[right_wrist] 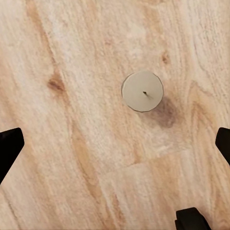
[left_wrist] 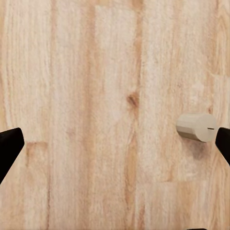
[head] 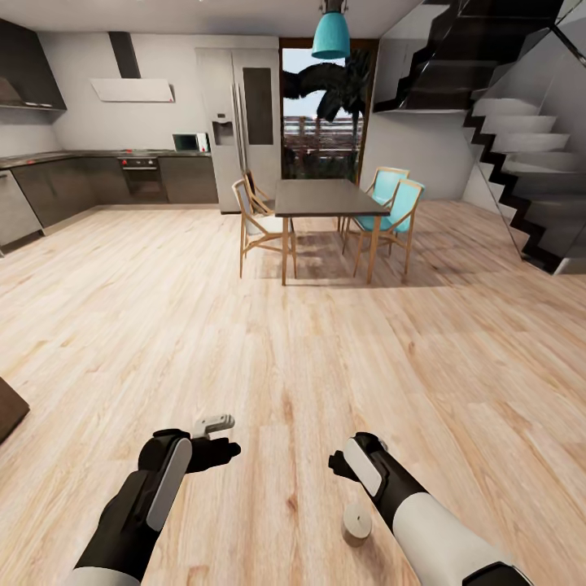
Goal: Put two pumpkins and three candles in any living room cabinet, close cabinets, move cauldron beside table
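Left gripper [left_wrist: 115, 143]: fingers spread wide, nothing held, wooden floor [head: 293, 325] seen beneath.
Right gripper [right_wrist: 115, 143]: fingers spread wide, nothing gripped.
Upright candle [head: 356, 522]: stood on the floor, at 6 o'clock from the right gripper.
Dining table [head: 319, 197]: seen far off at 12 o'clock.
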{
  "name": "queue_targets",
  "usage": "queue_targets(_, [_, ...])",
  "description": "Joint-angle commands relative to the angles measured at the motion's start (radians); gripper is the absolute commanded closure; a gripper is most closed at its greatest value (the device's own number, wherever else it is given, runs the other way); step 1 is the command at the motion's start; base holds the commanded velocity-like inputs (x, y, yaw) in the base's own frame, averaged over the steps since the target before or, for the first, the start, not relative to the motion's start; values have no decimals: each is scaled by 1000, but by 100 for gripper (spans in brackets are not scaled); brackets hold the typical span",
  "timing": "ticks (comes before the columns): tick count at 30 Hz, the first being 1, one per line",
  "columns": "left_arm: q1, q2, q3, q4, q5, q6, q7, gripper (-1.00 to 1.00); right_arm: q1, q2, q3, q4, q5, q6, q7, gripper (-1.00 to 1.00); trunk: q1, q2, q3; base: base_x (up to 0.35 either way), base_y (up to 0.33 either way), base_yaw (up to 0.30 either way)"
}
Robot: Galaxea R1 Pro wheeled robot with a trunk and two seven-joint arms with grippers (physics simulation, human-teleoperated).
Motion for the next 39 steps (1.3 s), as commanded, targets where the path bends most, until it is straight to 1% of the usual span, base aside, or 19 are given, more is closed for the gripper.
queue_targets(1, [0,0,0,0,0,0,0,-100,0,0,0,0,0,-1,0,-100,4,-7,-3,0,0,0])
queue_targets(19, [0,0,0,0,-1,0,0,-100,1,-1,3,-8,2,-11,1,-100,73,-133,-60,0,0,0])
queue_targets(21, [0,0,0,0,0,0,0,-100,1,-1,8,-8,2,-27,1,-100,81,-147,-66,0,0,0])
queue_targets(23, [0,0,0,0,0,0,0,-100,1,-1,23,-8,2,-61,1,-100,88,-161,-72,0,0,0])
queue_targets(25, [0,0,0,0,0,0,0,-100,1,-1,34,-8,2,-73,1,-100,96,-175,-78,0,0,0])
queue_targets(27, [0,0,0,0,1,0,0,-100,1,-1,60,-9,0,-89,0,-100,104,-189,-85,0,0,0])
queue_targets(28, [0,0,0,0,1,0,0,-100,1,0,64,-9,0,-92,0,-100,107,-196,-88,0,0,0])
queue_targets(39, [0,0,0,0,1,0,0,-100,1,1,72,-7,-2,-93,0,-100,150,-273,-122,0,0,0])
